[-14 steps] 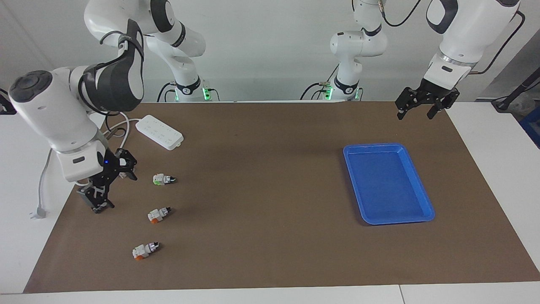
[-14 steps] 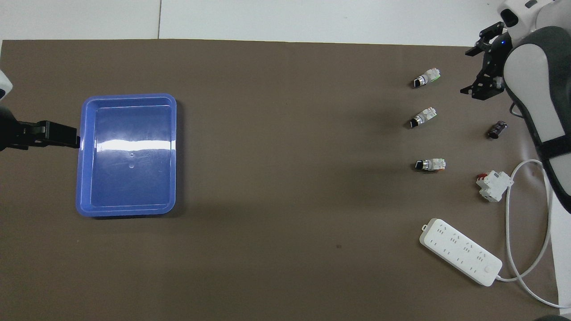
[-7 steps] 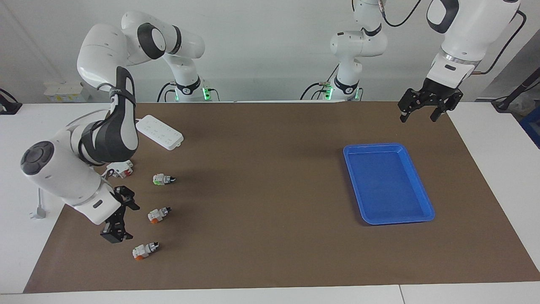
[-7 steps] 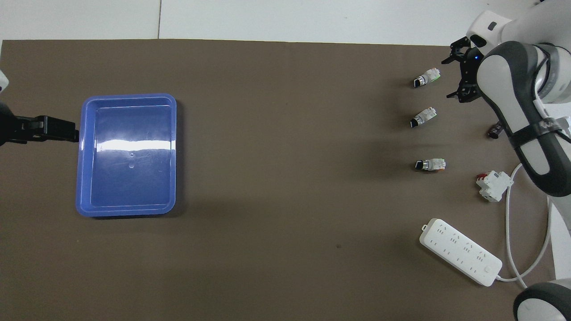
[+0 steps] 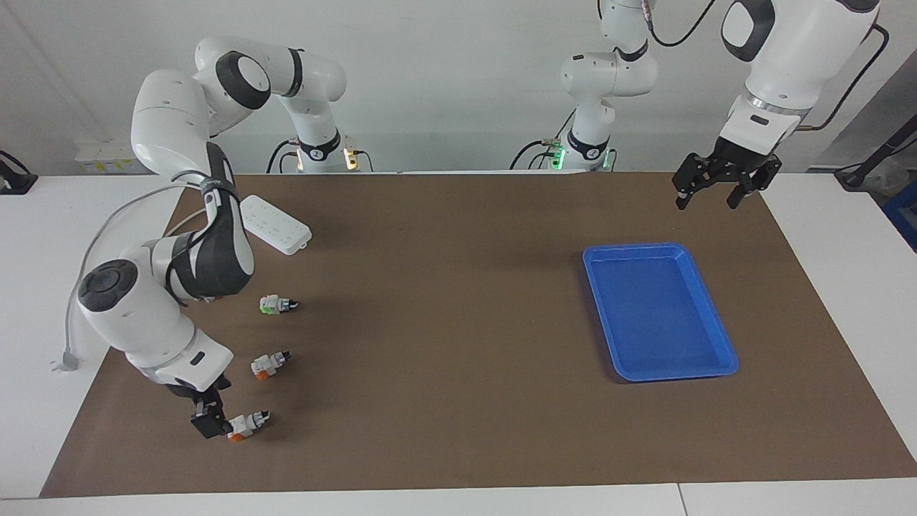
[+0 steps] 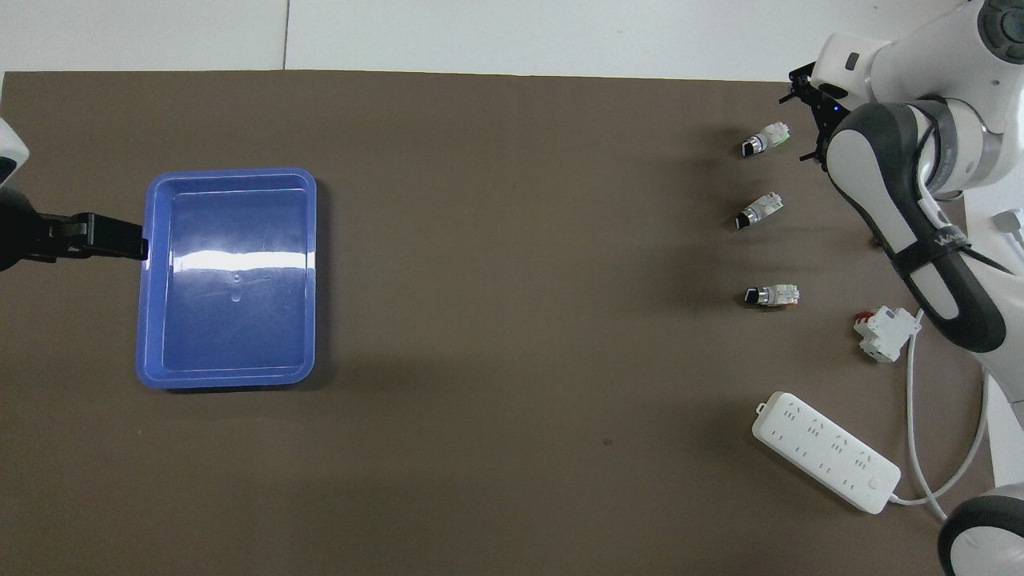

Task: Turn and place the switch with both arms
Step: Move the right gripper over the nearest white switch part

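Note:
Two orange-based switches lie on the brown mat at the right arm's end. The farthest one from the robots (image 5: pixel 243 424) (image 6: pixel 766 138) has my right gripper (image 5: pixel 208 419) (image 6: pixel 802 118) low beside it, on the side toward the table's end. The fingers are open and close to the switch's base; I cannot tell whether they touch it. The second orange-based switch (image 5: pixel 270 364) (image 6: pixel 754 211) lies nearer to the robots. My left gripper (image 5: pixel 716 188) (image 6: pixel 132 240) is open and empty, raised over the mat beside the blue tray.
A green-based switch (image 5: pixel 276 305) (image 6: pixel 772 295) lies nearest the robots in the row. A white block with red parts (image 6: pixel 884 332) and a white power strip (image 5: pixel 276 224) (image 6: pixel 824 450) lie nearer still. The blue tray (image 5: pixel 634 248) (image 6: pixel 232 172) holds nothing.
My right gripper has swung away from the robots along the row of switches and come down beside the farthest orange-based one. My left gripper has barely moved.

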Robot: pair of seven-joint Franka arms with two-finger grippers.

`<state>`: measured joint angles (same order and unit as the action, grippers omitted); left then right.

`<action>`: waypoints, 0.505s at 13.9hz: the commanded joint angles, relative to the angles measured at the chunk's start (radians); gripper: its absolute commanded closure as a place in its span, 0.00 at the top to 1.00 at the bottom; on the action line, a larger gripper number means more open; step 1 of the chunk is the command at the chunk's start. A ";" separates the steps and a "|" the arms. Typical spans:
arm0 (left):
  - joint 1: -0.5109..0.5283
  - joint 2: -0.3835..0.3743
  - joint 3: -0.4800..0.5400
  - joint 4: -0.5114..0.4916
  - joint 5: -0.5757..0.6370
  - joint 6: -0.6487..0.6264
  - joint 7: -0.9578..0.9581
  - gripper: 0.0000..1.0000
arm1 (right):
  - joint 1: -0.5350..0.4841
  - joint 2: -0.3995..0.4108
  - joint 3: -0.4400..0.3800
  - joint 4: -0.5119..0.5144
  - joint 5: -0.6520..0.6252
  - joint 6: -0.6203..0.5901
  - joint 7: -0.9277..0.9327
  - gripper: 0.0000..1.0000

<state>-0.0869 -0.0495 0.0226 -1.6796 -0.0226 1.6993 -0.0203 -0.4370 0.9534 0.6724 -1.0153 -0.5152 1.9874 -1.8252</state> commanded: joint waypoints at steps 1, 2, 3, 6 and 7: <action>-0.005 -0.033 0.003 -0.037 0.004 0.025 0.008 1.00 | -0.040 0.024 0.044 -0.041 -0.057 0.047 -0.048 0.98; -0.005 -0.033 0.003 -0.040 0.003 0.028 0.005 1.00 | -0.039 0.022 0.044 -0.054 -0.081 0.051 -0.043 0.99; -0.005 -0.033 0.002 -0.042 0.003 0.031 -0.001 1.00 | -0.039 0.021 0.044 -0.055 -0.078 0.065 -0.031 0.99; -0.005 -0.053 0.002 -0.089 -0.002 0.046 -0.006 1.00 | -0.040 0.016 0.042 -0.072 -0.100 0.076 -0.039 0.99; -0.005 -0.058 0.002 -0.098 -0.003 0.048 -0.010 1.00 | -0.042 0.015 0.042 -0.086 -0.112 0.079 -0.049 0.99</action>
<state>-0.0869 -0.0582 0.0225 -1.7061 -0.0227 1.7114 -0.0214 -0.4532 0.9783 0.6911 -1.0509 -0.5834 2.0435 -1.8562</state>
